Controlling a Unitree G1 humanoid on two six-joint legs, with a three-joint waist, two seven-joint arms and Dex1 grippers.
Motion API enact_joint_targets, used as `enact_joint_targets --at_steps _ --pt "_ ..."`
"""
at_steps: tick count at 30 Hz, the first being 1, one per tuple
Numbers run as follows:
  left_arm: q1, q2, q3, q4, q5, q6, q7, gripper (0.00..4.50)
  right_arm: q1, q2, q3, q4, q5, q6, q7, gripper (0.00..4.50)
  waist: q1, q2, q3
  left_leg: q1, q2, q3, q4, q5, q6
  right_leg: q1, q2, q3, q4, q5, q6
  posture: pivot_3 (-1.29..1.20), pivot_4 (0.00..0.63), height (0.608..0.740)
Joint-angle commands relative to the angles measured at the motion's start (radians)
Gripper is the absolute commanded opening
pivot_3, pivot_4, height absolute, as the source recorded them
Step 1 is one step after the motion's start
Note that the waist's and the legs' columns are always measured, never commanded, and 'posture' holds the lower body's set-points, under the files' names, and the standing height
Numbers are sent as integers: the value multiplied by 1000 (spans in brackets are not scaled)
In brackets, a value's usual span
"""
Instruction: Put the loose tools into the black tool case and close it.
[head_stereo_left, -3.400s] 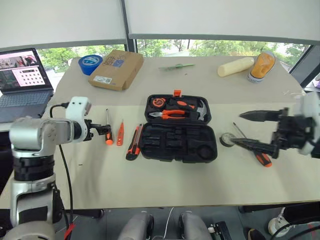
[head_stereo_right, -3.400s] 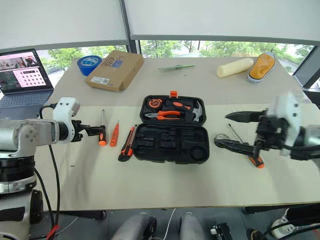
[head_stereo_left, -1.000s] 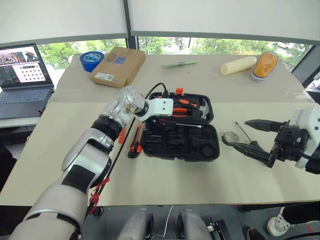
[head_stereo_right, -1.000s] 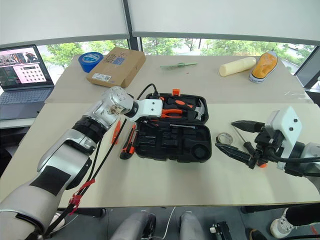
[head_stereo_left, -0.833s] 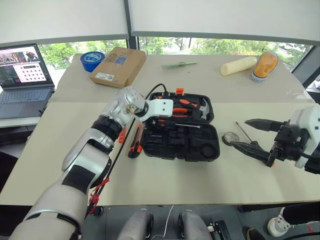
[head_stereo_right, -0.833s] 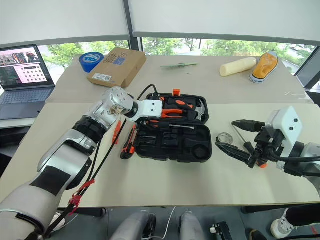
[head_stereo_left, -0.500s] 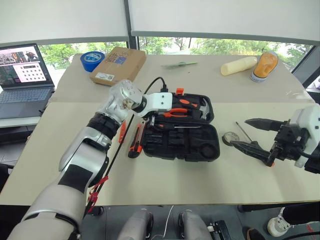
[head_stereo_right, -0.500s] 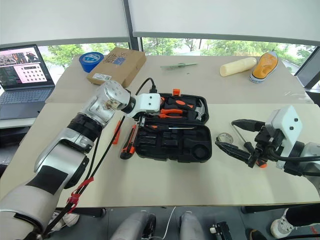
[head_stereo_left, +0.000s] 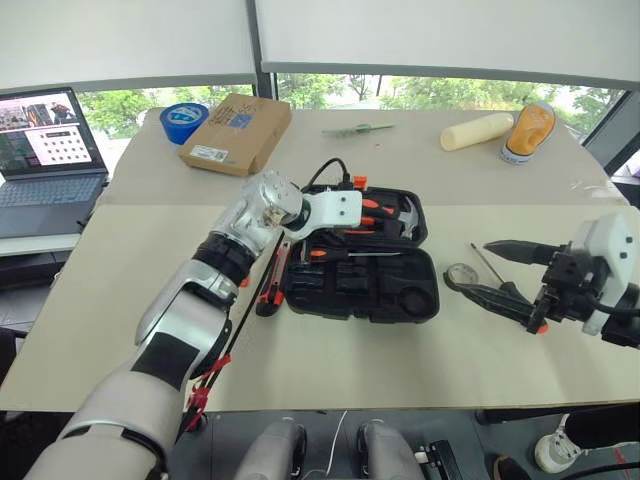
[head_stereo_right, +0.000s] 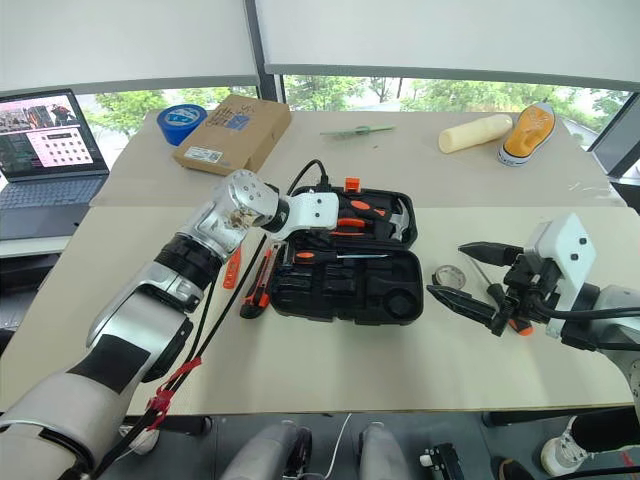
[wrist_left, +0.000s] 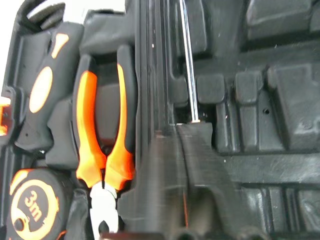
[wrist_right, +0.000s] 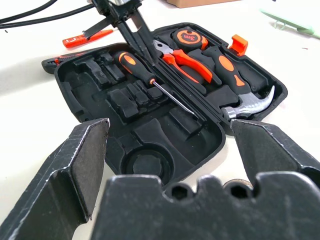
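Already one screwdriver (head_stereo_right: 322, 256) lies in the black tool case (head_stereo_right: 345, 288) mid-tabletop (head_stereo_right: 300, 360). Above it, the left tool (wrist_right: 131, 31), pinched shut and empty, could dislodge it; beside the case, the right tool (head_stereo_right: 468, 278) gapes empty.

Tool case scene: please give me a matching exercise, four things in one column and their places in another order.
1. screwdriver
2. utility knife
3. small tape roll
4. pliers

a. on the table, left of the black tool case
b. in the case's lower half
c. in the case's lid half
d. on the table, right of the case

Pairs: 1-b, 2-a, 3-d, 4-c
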Motion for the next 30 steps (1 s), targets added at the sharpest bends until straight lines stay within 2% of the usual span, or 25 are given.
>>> enact_joint_targets --at_steps 1,22,26,29,30 --pt "4 -5 -17 5 33 -11 31 66 -13 4 -17 -2 -3 -25 1 4500 0 0 0 0 0 0 0 0 0 0 0 0 0 0 0 0 150 738" --pt "32 -42 -79 71 99 -117 36 66 17 34 -34 14 -25 -29 -10 4500 8 0 0 1 0 0 0 0 0 2 0 0 0 0 0 0 150 738" --pt "-3 -40 -46 110 85 -137 59 66 28 35 -35 24 -49 -32 -11 4500 15 0 0 1 0 0 2 0 1 2 0 0 -1 0 0 0 150 738" --pt "-36 -28 53 109 -14 -76 17 66 53 31 -43 39 -84 -41 -14 4500 21 0 0 1 0 0 3 -1 1 2 0 0 -2 0 0 0 150 738" --pt "-45 -23 100 98 -67 -39 -16 570 62 31 -52 44 -94 -42 -18 4500 21 0 0 1 0 0 3 -1 1 2 0 0 -2 0 0 0 150 738"
